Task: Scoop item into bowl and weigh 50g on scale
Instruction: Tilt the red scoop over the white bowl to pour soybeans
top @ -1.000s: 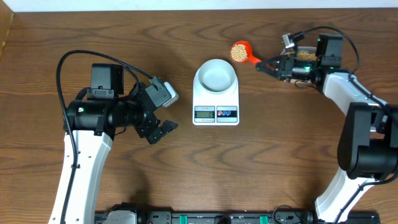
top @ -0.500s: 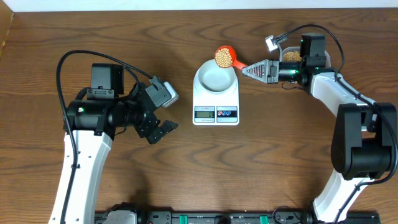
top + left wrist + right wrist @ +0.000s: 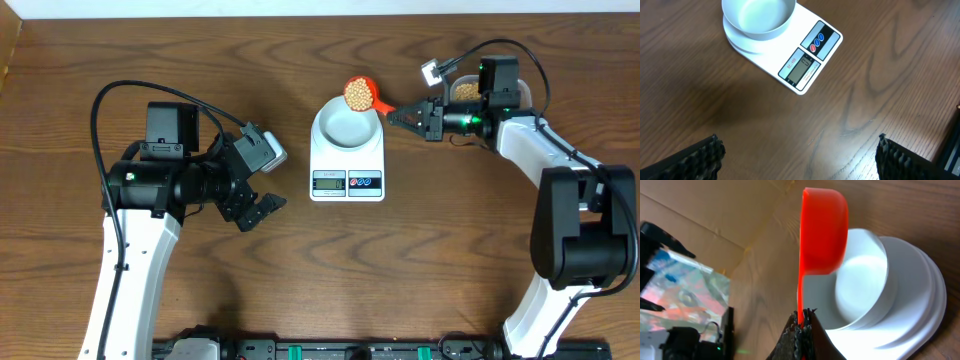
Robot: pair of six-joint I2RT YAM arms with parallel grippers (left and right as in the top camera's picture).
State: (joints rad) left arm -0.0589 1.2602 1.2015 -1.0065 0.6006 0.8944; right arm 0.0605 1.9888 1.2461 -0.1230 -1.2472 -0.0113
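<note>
One red plastic scoop [image 3: 822, 230] of tan beans [image 3: 356, 95] over one round white bowl [image 3: 345, 125] on one flat white scale [image 3: 347, 182].
Right gripper [image 3: 393, 115] pinches the scoop's handle; left gripper [image 3: 262, 210] is spread wide and empty.

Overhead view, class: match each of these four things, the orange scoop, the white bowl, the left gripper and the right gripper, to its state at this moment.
Column one:
1. orange scoop
2. white bowl
3. left gripper
4. right gripper

Column two:
A. open, holding nothing
B. loaded with beans, at the bowl's far rim
C. shut on the scoop's handle
D. empty, standing on the scale

Pairs: 1-B, 2-D, 3-A, 4-C.
</note>
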